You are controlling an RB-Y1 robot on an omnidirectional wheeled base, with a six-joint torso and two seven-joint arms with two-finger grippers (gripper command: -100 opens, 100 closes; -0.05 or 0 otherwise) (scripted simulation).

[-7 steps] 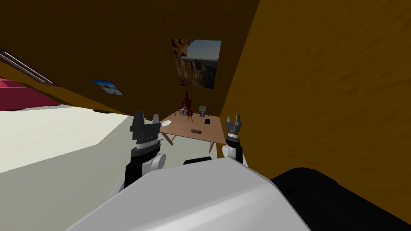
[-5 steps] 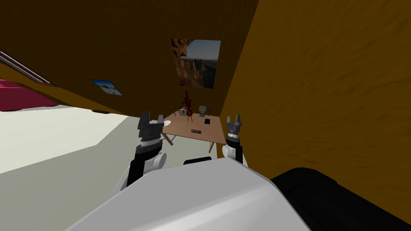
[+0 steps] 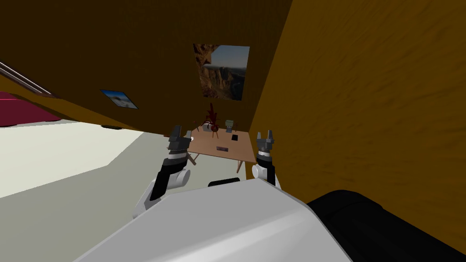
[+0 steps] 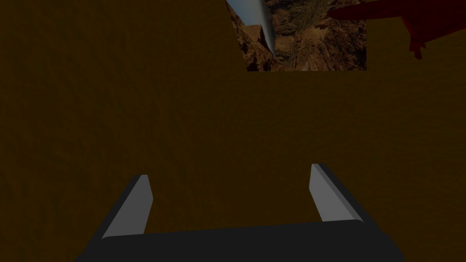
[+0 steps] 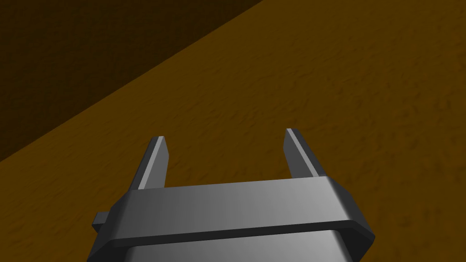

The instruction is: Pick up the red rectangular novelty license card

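One small, dark, flat card (image 3: pixel 222 148) lies near the front edge of the wooden table (image 3: pixel 241 151), and a black square (image 3: pixel 235 137) sits behind it. The left gripper (image 3: pixel 179 133) (image 4: pixel 230 172) hangs by the table's left corner and the right gripper (image 3: pixel 265 134) (image 5: pixel 225 135) by its right edge, both spread wide and empty.

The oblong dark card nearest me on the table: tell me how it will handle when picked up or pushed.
The card lies flat on the table, showing almost no height: probably light, and hard to pinch from above. Flat and rectangular, it should slide rather than roll if pushed. Too small here to judge stiffness.
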